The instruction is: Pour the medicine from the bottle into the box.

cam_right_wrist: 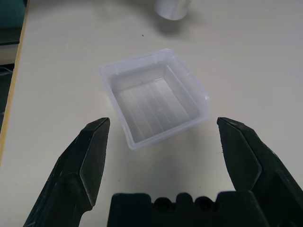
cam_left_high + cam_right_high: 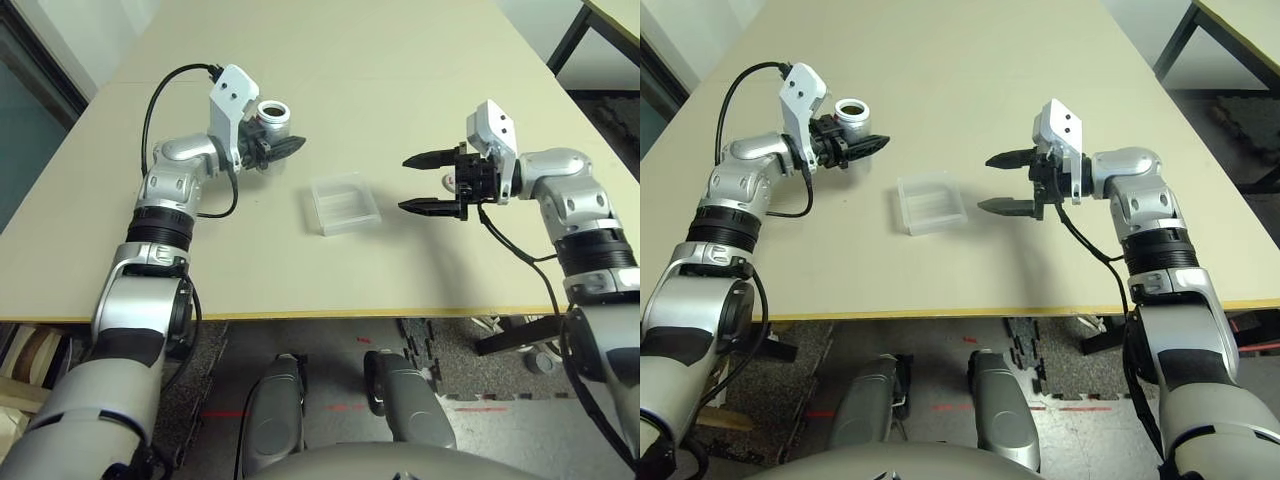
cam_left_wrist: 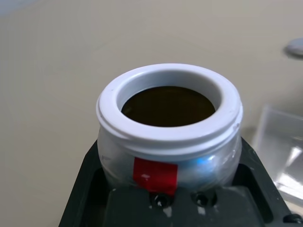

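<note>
Left gripper (image 2: pixel 268 150) clenched on the bottle (image 2: pixel 272 118), upright, uncapped, body between its jaws, rim above them. Right gripper (image 1: pixel 163 142) spread wide, nothing in it; box (image 1: pixel 156 97) sits just ahead of the jaws on the table (image 2: pixel 400 60). Box looks light, thin, slippery: pinch opposite walls. Medicine not discernible.

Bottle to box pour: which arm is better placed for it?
Left. Its gripper is shut on the open, upright bottle, beside the box. The right gripper is open and holds nothing, pointing at the box; it could steady it.
</note>
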